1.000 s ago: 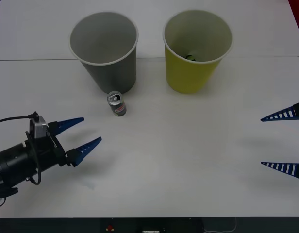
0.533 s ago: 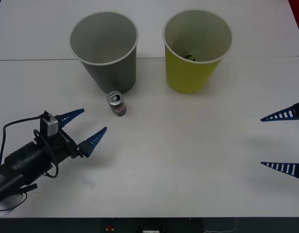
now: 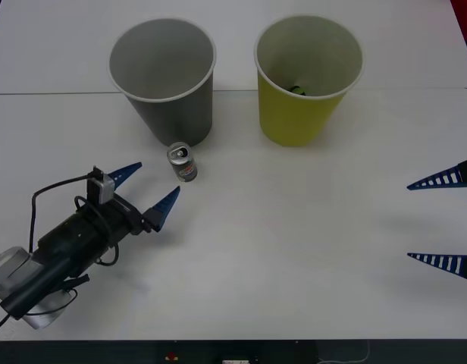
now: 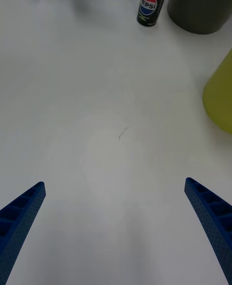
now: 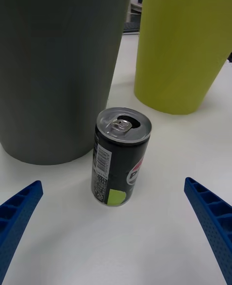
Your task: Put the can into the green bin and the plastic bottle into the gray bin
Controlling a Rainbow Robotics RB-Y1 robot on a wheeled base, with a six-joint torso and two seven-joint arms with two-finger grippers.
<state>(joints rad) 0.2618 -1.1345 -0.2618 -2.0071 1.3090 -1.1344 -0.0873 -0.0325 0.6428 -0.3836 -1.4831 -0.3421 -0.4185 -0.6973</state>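
Note:
The small dark can (image 3: 183, 162) (image 5: 119, 163) (image 4: 152, 1) stands upright on the white table just in front of the gray bin (image 3: 164, 80) (image 5: 58, 62) (image 4: 202, 2). The yellow-green bin (image 3: 308, 77) (image 5: 182, 40) (image 4: 220, 94) stands to the right of the gray one. My left gripper (image 3: 148, 187) is open a short way to the can's near left, its blue fingertips (image 5: 19, 207) pointing at it without touching. At the table's right edge my right gripper (image 3: 446, 221) is open and holds nothing. The plastic bottle is out of view.
A small dark object (image 3: 297, 89) lies inside the green bin. A seam (image 3: 59, 93) crosses the table behind the bins. A black cable (image 3: 48, 197) loops off the left wrist.
My left arm has moved forward and to the right, bringing its open fingers closer to the can. The can, bins and right gripper have stayed put.

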